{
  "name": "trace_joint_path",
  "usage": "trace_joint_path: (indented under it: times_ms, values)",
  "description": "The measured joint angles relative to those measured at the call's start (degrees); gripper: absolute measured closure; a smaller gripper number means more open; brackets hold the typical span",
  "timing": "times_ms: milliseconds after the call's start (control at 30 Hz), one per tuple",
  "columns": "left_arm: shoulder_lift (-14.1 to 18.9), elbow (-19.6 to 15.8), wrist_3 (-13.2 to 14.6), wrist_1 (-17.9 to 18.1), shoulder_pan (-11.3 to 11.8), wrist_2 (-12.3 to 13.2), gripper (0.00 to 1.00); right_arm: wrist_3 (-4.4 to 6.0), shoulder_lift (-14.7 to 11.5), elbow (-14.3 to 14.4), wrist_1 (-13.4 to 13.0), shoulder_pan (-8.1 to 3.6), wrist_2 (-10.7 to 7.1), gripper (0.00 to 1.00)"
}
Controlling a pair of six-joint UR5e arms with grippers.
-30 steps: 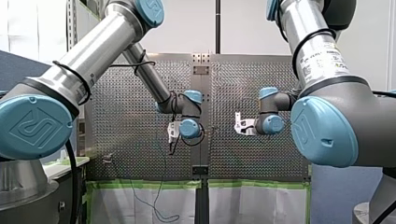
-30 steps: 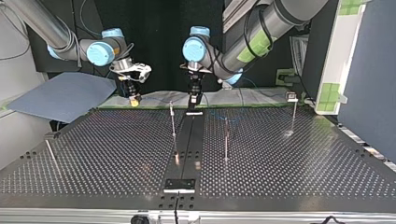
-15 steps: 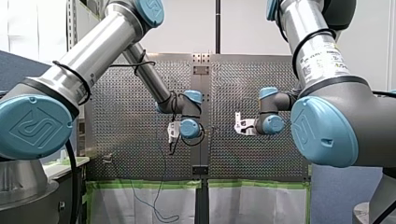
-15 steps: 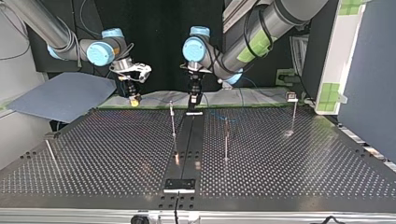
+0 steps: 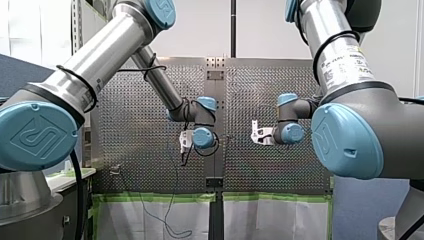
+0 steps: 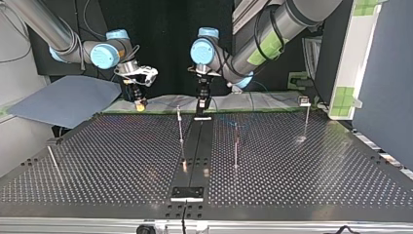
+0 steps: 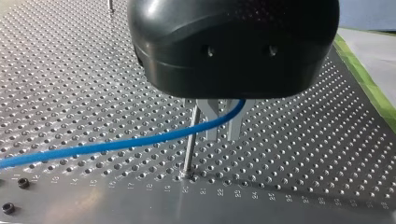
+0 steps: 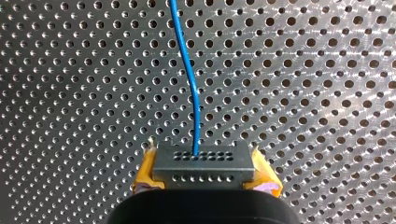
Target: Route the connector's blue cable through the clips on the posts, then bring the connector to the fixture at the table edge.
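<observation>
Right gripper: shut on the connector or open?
Shut on it. Right wrist view: the right gripper has yellow pads clamped on both ends of the connector; the blue cable leads out ahead.

Front and top views opposite across the perforated table; wrist views close above it.

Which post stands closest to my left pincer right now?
The thin post right beside the left pincer, with the blue cable crossing it; in the top view it is just left of the dark centre strip. The other posts stand farther off.
</observation>
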Motion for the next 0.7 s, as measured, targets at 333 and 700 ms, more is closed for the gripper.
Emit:
trace_joint_path:
  times_ms: [333, 700]
  values:
    - [0.0, 0.0, 0.0, 0.0, 0.0, 0.0, 0.92, 0.00, 0.0, 0.0, 0.0, -0.05, 0.01, 1.00]
    - [0.0, 0.0, 0.0, 0.0, 0.0, 0.0, 0.92, 0.08, 0.0, 0.0, -0.7, -1.05, 0.08, 1.00]
